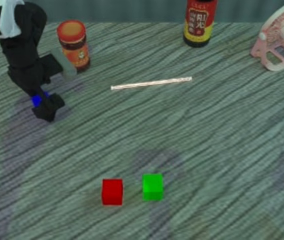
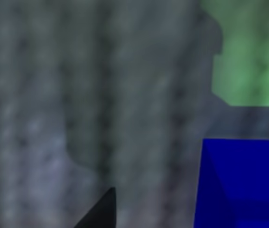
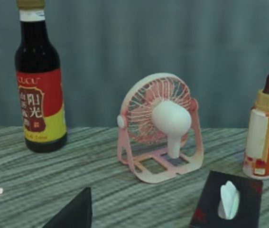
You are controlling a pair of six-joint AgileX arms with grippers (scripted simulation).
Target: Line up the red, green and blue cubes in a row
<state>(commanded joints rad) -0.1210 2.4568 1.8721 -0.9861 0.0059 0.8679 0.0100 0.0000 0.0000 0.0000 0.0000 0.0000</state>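
Note:
The red cube (image 1: pixel 112 192) and the green cube (image 1: pixel 152 186) sit side by side near the table's front, a small gap between them. The blue cube (image 1: pixel 35 100) lies at the far left, mostly hidden under my left gripper (image 1: pixel 45 106), which hangs low right over it. In the left wrist view the blue cube (image 2: pixel 243 183) fills one side, and bare table separates it from the one dark fingertip (image 2: pixel 103 213) that shows. The gripper looks open. My right arm is outside the top view; its wrist view shows one fingertip (image 3: pixel 77 213) well off centre, so that gripper is open.
A red-lidded jar (image 1: pixel 73 45) stands just behind the left arm. A white stick (image 1: pixel 152 83) lies mid-table. A soy sauce bottle (image 1: pixel 200 22) and a pink fan (image 1: pixel 279 42) stand at the back. The right wrist view also shows a black tissue box (image 3: pixel 224 199) and an orange dropper bottle (image 3: pixel 263 133).

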